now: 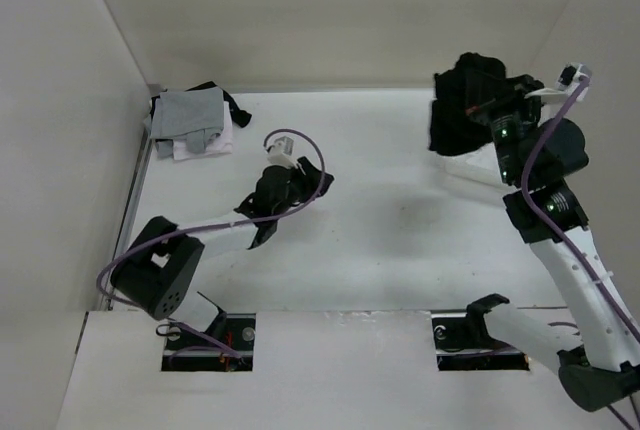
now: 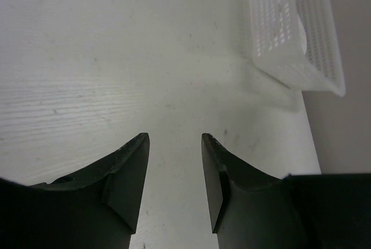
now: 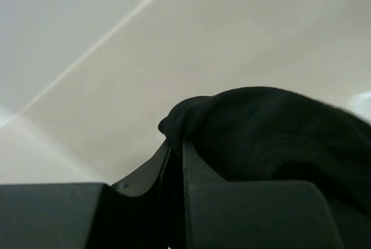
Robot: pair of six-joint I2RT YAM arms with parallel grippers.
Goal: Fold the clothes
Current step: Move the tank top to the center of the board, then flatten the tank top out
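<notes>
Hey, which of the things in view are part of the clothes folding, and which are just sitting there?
Part of the job:
black cloth, pinched in the right claw
grey cloth stacked on white cloth, far left corner

Just lying about:
white lattice basket
left claw, open, holding nothing

White table [image 1: 400, 250], plain beige walls [image 1: 330, 10] on three sides, soft even light, faint shadows

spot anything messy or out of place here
The black cloth hangs bunched from the right tool at the far right, not spread flat. In the far left corner, the grey cloth lies crooked, a black piece poking out behind it.
</notes>
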